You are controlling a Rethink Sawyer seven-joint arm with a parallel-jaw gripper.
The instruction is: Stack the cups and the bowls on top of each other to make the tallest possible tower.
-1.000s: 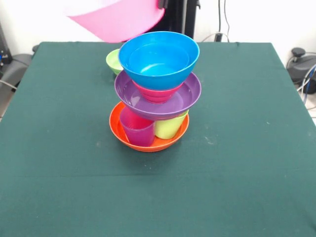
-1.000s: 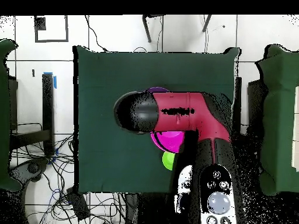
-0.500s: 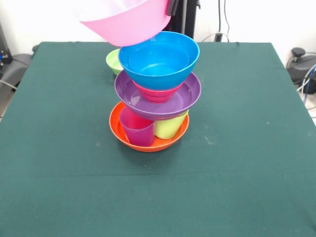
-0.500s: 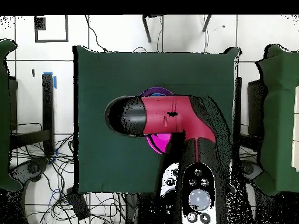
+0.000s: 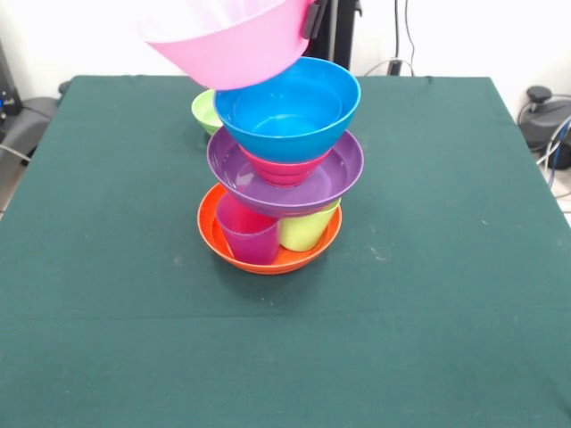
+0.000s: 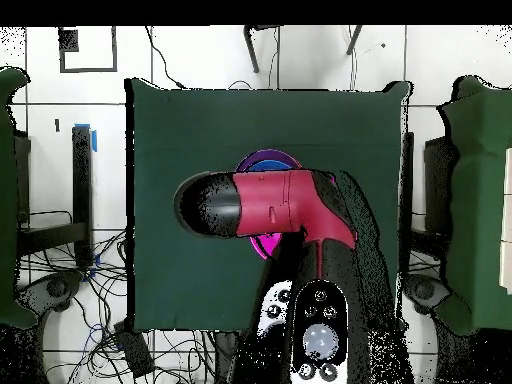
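Tower [image 5: 281, 165] of bright plastic stands at the centre of the green table [image 5: 446, 312]: an orange bowl [image 5: 223, 245] at the base holds a purple cup [image 5: 250, 236] and a lime green cup [image 5: 308, 230], which carry a purple bowl [image 5: 343, 174], a red bowl [image 5: 281, 168] and a blue bowl [image 5: 290, 111]. A pink bowl [image 5: 227, 40] hangs tilted at eleven o'clock of the blue bowl, overlapping its rim. A dark gripper part [image 5: 312, 18] meets the pink bowl's right edge; its fingers grip the rim. A small green bowl [image 5: 205, 111] sits behind the tower. Overhead, the red arm [image 6: 285, 200] covers the stack.
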